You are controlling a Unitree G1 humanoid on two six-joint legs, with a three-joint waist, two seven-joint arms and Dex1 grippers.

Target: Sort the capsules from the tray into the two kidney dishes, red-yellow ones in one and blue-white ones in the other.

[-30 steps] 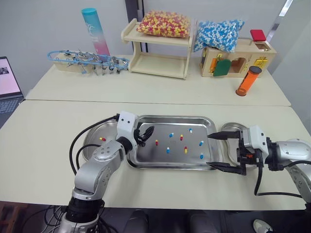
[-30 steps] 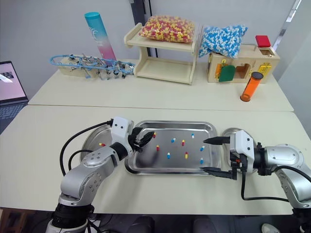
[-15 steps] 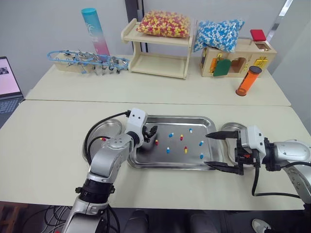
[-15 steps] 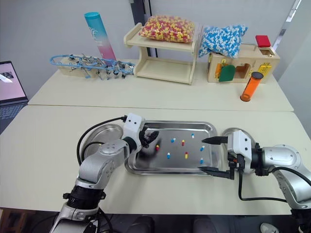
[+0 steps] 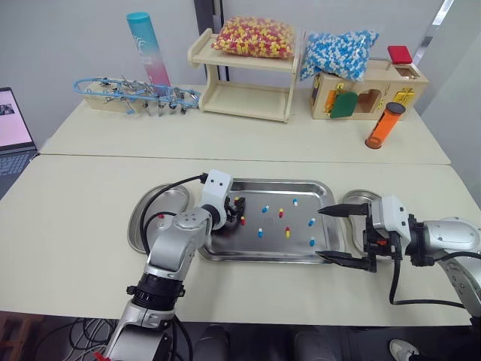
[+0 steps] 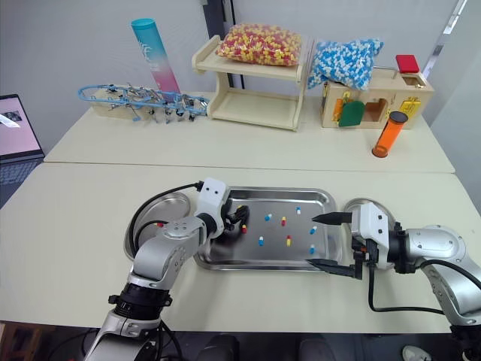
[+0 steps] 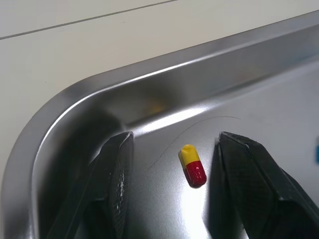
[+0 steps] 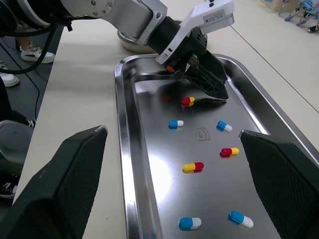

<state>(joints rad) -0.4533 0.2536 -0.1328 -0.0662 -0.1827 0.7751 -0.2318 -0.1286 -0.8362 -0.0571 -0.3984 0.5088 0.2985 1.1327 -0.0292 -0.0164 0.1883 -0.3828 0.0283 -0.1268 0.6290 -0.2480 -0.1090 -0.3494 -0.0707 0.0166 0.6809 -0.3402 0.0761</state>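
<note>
**Left gripper** (image 5: 237, 216): the fingers (image 7: 113, 189) are spread apart and lowered to the floor of the tray (image 5: 263, 259), at the tray's far-left corner. They straddle one red-yellow capsule (image 7: 192, 165). It lies flat on the tray floor with its yellow end toward the tray's far rim. Neither finger touches it, and a gap shows on each side.

**Right gripper** (image 5: 328, 234): the fingers are spread wide and hold nothing. The gripper sits at the tray's right end, with one finger over the tray's right portion and the other over its near rim.

**Tray contents:** the other capsules are scattered over the tray's centre and right half, each apart from the rest.
- Another red-yellow capsule (image 8: 175, 123) lies nearest the straddled one.
- A third red-yellow capsule (image 8: 230, 151) and a fourth red-yellow capsule (image 8: 193, 167) lie near the tray's centre.
- Blue-white ones lie toward the tray's right end.

**Dishes:**
- The left kidney dish (image 5: 154, 203) stands just beside the tray's left end. A small red item (image 6: 159, 223) lies in it, too small to identify.
- The right kidney dish (image 6: 359, 203) stands just beside the tray's right end. It is largely hidden behind the right gripper, so its contents cannot be told.

**Beyond the tray's far side:**
- A wooden shelf (image 5: 244, 83) carries a bag of red-yellow capsules (image 5: 254, 36).
- A bag of blue-white capsules (image 5: 338, 53) rests on a wooden box (image 5: 368, 94).
- An orange tube (image 5: 385, 124) stands near that box.
</note>
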